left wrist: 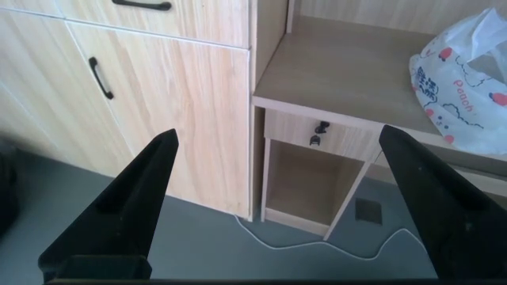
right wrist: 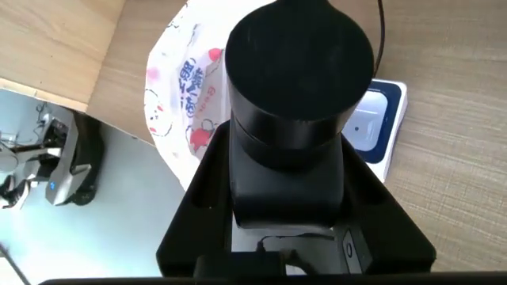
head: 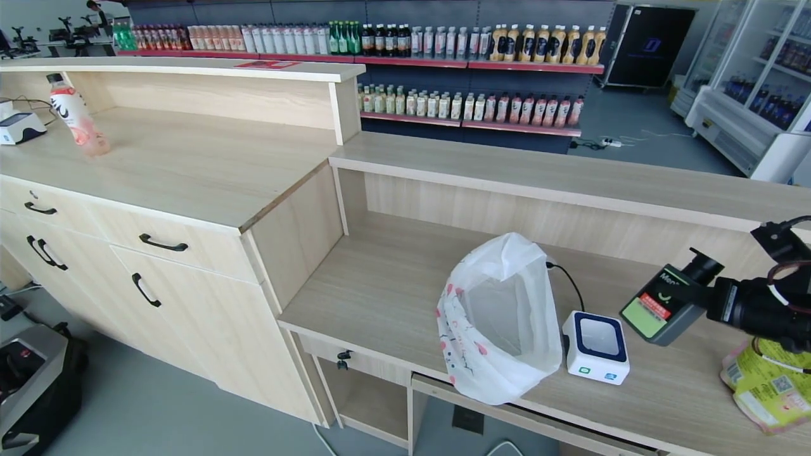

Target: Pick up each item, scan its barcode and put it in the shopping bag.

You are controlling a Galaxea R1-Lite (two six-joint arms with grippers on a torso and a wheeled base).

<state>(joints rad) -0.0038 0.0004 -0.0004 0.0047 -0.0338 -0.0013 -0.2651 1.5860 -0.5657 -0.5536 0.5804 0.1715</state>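
My right gripper (head: 713,292) is clamped near the neck of the grey flat-sided bottle with black cap (head: 662,304), in the air at three o'clock of the white square scanner (head: 595,345). The bottle looks rigid, light and slick-walled, so a neck hold suits. My left gripper (left wrist: 277,134) hangs spread and empty.

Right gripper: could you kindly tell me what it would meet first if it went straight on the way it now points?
Probably the white scanner on the counter, just ahead of the dark bottle that the right gripper holds. Depth is unclear, so the shopping bag beside it might come first.
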